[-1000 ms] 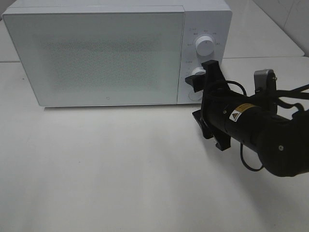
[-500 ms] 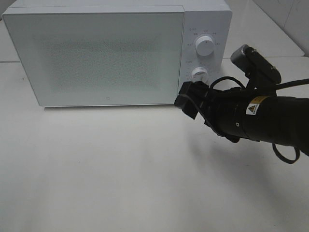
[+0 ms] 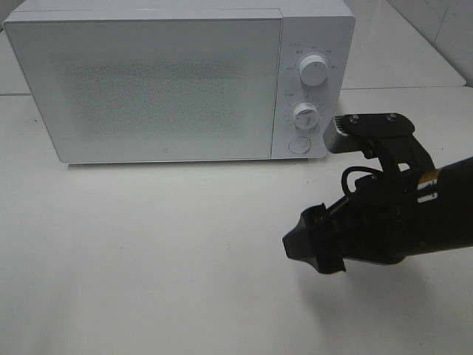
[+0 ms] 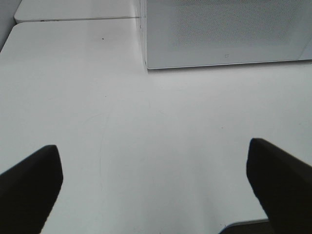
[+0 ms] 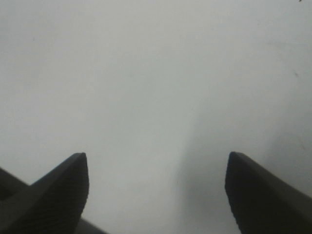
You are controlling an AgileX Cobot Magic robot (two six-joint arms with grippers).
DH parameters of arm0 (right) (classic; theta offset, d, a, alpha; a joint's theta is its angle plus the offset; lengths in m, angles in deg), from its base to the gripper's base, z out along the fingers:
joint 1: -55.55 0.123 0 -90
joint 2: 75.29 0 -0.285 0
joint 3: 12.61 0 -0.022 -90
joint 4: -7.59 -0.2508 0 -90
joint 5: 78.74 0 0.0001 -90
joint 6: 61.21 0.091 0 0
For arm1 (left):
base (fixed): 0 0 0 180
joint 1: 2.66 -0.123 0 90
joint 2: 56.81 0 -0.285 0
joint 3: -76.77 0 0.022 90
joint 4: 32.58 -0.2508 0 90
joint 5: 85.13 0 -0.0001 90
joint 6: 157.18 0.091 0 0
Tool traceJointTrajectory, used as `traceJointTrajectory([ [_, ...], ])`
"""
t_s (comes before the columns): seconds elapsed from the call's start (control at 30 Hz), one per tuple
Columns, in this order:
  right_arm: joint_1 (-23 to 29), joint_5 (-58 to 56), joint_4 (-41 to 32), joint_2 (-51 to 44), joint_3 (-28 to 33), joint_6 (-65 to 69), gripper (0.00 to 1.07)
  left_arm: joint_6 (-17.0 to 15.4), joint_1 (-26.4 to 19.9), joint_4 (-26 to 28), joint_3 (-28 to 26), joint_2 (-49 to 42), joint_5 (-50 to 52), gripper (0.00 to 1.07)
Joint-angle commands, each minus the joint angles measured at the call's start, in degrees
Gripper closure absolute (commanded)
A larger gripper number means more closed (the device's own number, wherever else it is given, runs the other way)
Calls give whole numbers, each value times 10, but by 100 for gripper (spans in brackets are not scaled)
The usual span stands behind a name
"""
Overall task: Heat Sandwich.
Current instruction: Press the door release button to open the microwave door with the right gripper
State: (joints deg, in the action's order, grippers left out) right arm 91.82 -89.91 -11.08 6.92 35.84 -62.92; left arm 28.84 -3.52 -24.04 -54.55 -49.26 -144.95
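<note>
Microwave (image 3: 314, 29) door (image 3: 148, 89) shut, sandwich unseen. Right fingers (image 5: 53, 190) spread, empty, over counter (image 3: 148, 259); left fingers (image 4: 29, 180) likewise. Likely step: hold clear of door swing.

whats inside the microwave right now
Cannot tell. The microwave door is shut, and its pale speckled front hides the whole inside; only the outside shows.

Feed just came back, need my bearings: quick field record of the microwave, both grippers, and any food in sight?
microwave: on the table, door shut
controls: upper knob, lower knob, round button, none touched
sandwich: not in view
right gripper: open, empty, above bare table in front of the microwave's right end
left gripper: open, empty, facing the microwave
</note>
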Motion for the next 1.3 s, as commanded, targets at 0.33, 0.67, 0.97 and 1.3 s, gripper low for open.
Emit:
traceJointTrajectory([
  [0.33,-3,-329,106,-100,-108,-61,32,-3,-1,1,2,-12,5,9],
  [0.67,-3,-432,109,-212,-128,-57,32,-3,-1,1,2,-12,5,9],
  [0.97,-3,-502,111,-405,-125,-45,32,-3,-1,1,2,-12,5,9],
  [1.3,-22,-560,174,-528,-125,25,32,-3,-1,1,2,-12,5,9],
])
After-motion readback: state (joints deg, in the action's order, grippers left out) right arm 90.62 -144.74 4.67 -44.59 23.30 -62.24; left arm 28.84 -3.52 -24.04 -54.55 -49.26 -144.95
